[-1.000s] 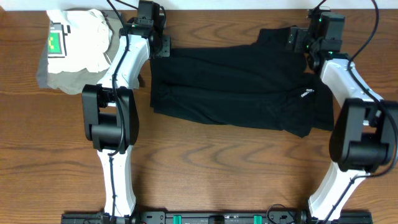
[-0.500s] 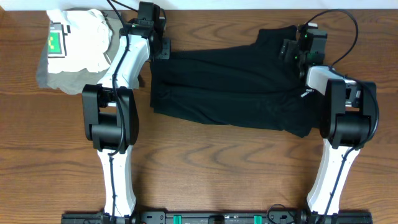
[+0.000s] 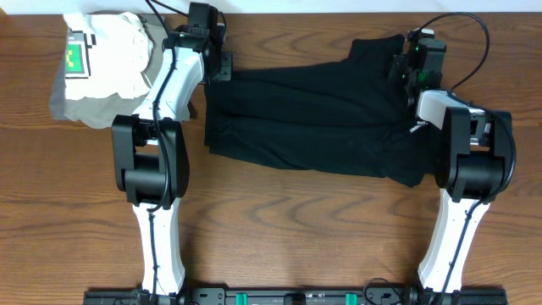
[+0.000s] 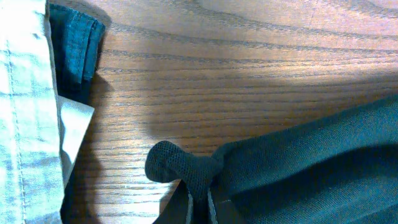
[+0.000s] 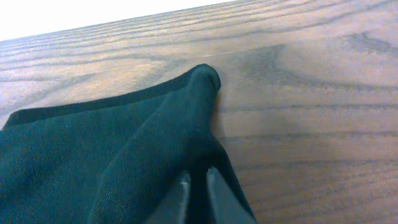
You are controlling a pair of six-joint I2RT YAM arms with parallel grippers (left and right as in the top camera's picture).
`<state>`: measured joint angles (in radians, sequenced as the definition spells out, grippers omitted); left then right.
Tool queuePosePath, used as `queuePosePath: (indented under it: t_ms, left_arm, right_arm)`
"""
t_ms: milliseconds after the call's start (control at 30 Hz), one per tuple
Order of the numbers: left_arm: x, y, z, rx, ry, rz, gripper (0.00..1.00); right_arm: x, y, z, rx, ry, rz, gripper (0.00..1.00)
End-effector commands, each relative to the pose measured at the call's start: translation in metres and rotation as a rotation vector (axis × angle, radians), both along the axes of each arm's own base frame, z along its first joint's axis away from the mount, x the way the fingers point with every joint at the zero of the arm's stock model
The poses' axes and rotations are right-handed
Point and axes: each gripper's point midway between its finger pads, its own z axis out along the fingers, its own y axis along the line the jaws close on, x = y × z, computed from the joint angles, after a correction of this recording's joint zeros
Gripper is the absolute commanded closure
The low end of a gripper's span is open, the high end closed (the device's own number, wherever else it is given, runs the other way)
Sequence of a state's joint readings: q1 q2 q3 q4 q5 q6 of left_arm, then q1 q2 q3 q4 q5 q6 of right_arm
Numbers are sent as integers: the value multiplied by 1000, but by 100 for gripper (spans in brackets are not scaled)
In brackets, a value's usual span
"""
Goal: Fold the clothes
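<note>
Grained wooden table (image 3: 296, 229) under a rumpled, soft black T-shirt (image 3: 313, 127)

t-shirt (image 3: 313, 127): black soft knit cloth, matt, fine mesh texture visible up close. table (image 3: 296, 229): wood grain, smooth, slight sheen. cream garment (image 3: 110, 51): matt woven cloth, stitched seams. arm shells (image 3: 174, 85): white glossy plastic, joints matt black.

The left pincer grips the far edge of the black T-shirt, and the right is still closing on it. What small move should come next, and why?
Probably finish closing the right pincer, while the left holds still. The left pincer pinches a bunched bit and the right pincer is still closing on the black T-shirt, whose rest lies on the table; holding that edge with both readies it for folding.
</note>
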<state>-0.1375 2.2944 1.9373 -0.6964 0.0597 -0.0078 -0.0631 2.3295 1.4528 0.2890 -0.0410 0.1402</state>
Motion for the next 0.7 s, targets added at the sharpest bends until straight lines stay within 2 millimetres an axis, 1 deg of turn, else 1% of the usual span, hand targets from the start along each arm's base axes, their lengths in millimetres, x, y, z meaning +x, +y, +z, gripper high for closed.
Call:
queuePosePath:
  t_ms: [0, 100, 133, 200, 233, 267, 333, 400, 467, 533, 567, 667]
  left_arm:
    - [-1, 5, 4, 7, -4, 25, 94]
    - [-2, 5, 3, 8, 3, 25, 94]
    - [-3, 5, 3, 8, 7, 25, 94]
    - [-6, 5, 2, 10, 19, 25, 94]
    - [-7, 6, 1, 11, 25, 25, 94]
    - [-9, 6, 0, 12, 34, 25, 94]
    - [-12, 6, -1, 14, 44, 25, 94]
    - [-13, 6, -1, 15, 51, 25, 94]
    - [-14, 6, -2, 15, 54, 24, 94]
    - [-14, 6, -2, 15, 55, 24, 94]
    - [-14, 5, -2, 15, 55, 23, 94]
    - [-15, 2, -2, 15, 55, 17, 94]
  right_arm:
    - [4, -4, 1, -1, -6, -12, 97]
    - [4, -2, 5, 7, 20, -4, 97]
    - [5, 2, 10, 17, 40, 17, 94]
    - [9, 9, 25, 35, 100, 62, 83]
    - [10, 11, 33, 37, 132, 80, 79]
    - [11, 12, 48, 31, 174, 94, 76]
    - [14, 13, 74, 12, 197, 116, 73]
    - [20, 13, 99, -6, 180, 128, 72]
    - [25, 12, 115, -15, 154, 131, 71]
    - [27, 12, 119, -16, 143, 130, 72]
    - [27, 12, 117, -16, 145, 129, 71]
    - [30, 11, 99, -18, 162, 125, 69]
